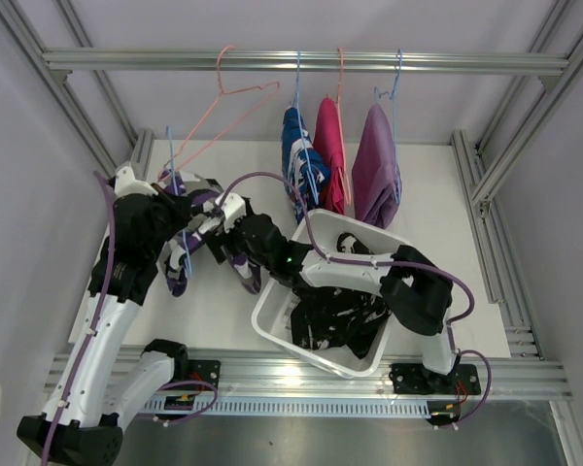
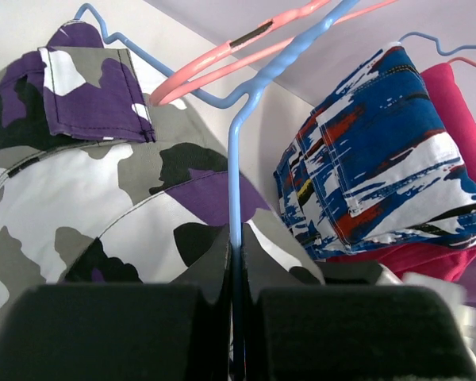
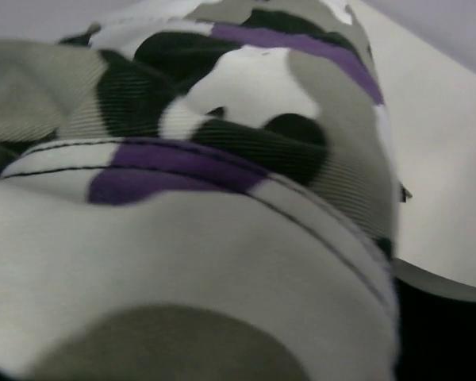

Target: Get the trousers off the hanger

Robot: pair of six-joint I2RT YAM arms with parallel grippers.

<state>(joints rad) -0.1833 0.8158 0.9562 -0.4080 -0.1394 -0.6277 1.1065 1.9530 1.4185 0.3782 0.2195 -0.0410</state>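
My left gripper (image 2: 236,238) is shut on the wire of a blue hanger (image 2: 246,103) and holds it off the rail at the table's left (image 1: 172,194). The purple-white camouflage trousers (image 2: 79,182) (image 1: 180,270) hang on this hanger and droop below both grippers. My right gripper (image 1: 222,225) reaches in from the right against these trousers. Their cloth (image 3: 222,198) fills the right wrist view and hides the fingers. Blue-white trousers (image 1: 299,155), pink trousers (image 1: 330,155) and lilac trousers (image 1: 377,167) hang on the rail. Black trousers (image 1: 335,316) lie in the basket.
A white basket (image 1: 270,325) stands at the front centre under my right arm. An empty pink hanger (image 1: 235,97) hangs on the metal rail (image 1: 126,60). Frame posts stand at both sides of the table.
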